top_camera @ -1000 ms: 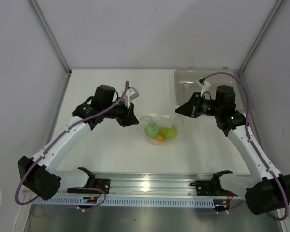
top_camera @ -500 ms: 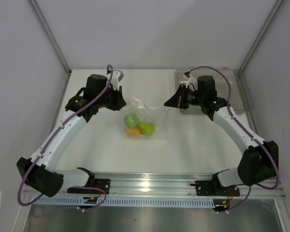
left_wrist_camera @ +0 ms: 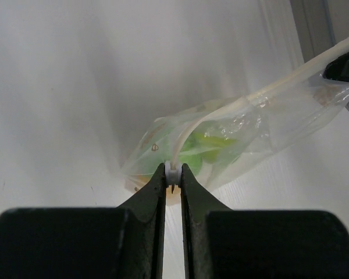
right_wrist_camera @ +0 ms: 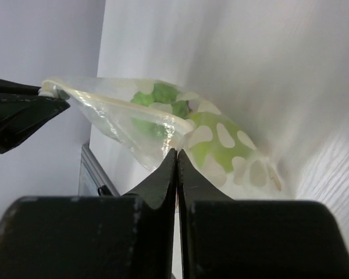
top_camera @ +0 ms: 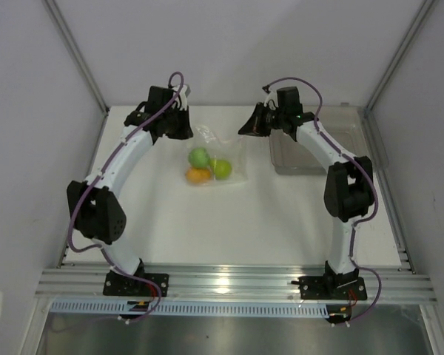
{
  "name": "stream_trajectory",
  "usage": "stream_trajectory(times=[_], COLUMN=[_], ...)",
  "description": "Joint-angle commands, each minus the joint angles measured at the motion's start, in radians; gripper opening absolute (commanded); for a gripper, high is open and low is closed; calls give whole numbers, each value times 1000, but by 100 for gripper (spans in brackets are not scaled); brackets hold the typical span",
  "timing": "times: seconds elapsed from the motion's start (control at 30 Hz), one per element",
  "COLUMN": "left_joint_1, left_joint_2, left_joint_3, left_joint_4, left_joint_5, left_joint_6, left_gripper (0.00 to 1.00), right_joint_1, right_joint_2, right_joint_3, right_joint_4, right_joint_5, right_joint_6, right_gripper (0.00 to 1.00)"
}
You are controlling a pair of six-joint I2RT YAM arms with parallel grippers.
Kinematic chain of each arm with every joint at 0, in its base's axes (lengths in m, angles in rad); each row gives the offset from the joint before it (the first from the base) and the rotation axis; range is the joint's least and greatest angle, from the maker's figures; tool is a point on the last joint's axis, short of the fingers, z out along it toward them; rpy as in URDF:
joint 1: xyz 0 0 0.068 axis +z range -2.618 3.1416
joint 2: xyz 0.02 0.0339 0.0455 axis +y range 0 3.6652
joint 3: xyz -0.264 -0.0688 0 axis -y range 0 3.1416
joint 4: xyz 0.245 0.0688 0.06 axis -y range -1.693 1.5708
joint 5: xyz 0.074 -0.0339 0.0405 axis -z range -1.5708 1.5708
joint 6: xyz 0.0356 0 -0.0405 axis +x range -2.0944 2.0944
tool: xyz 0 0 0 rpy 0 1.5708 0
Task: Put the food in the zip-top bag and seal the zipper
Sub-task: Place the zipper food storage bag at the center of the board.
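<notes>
The zip-top bag [top_camera: 235, 167] is stretched by its mouth edge between my two grippers at the far middle of the table. The food is inside it: two lime-green pieces [top_camera: 200, 157] [top_camera: 222, 168] and one orange piece [top_camera: 197, 175]. My left gripper [top_camera: 190, 133] [left_wrist_camera: 173, 173] is shut on a small white piece at the left end of the zipper [left_wrist_camera: 262, 93]. My right gripper [top_camera: 243, 132] [right_wrist_camera: 177, 151] is shut on the bag's edge just under the zipper [right_wrist_camera: 128, 107], beside the dotted face [right_wrist_camera: 224, 136]. Green food [left_wrist_camera: 212, 142] shows through the plastic.
A rigid clear tray [top_camera: 311, 151] lies at the back right, right behind the right arm's forearm. The back wall stands close to both wrists. The metal rail [top_camera: 229, 281] with the arm bases runs along the near edge.
Both arms have swung away from the bases toward the back wall, carrying the bag with the food to the back and left. Neither gripper has let go.
</notes>
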Motion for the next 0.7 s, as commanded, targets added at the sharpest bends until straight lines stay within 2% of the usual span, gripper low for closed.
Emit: stream_trajectory(times=[0.0,0.17,0.23,0.27,0.33,0.4,0.5,0.6,0.63,0.67], left_joint_1=[32,55,57,57,57,57,57,57,57,55], left_joint_2=[52,186,213,238,264,310,341,309,295,283], left_joint_3=[112,213,251,261,303,348,379,331,289,273], left_joint_4=[24,47,73,82,102,107,134,205,226,263], left_joint_5=[8,-14,-32,-40,-57,-68,-77,-120,-129,-144], left_joint_6=[-20,-23,-21,-18,-11,-3,-3,-11,-12,-15], left_gripper=[7,13,23,24,36,45,45,50,52,56], right_joint_1=[-23,-38,-44,-47,-56,-62,-66,-66,-66,-66], right_joint_2=[118,239,284,301,346,371,416,495,511,525], right_joint_3=[131,290,323,365,411,467,549,693,714,724], right_joint_4=[-43,-64,-55,-58,-71,-69,-71,-122,-127,-127], right_joint_5=[-4,20,28,33,48,60,45,28,30,34], right_joint_6=[-24,-41,-47,-51,-73,-85,-128,-153,-157,-160], right_gripper=[0,0,0,0,0,0,2,19,35,43])
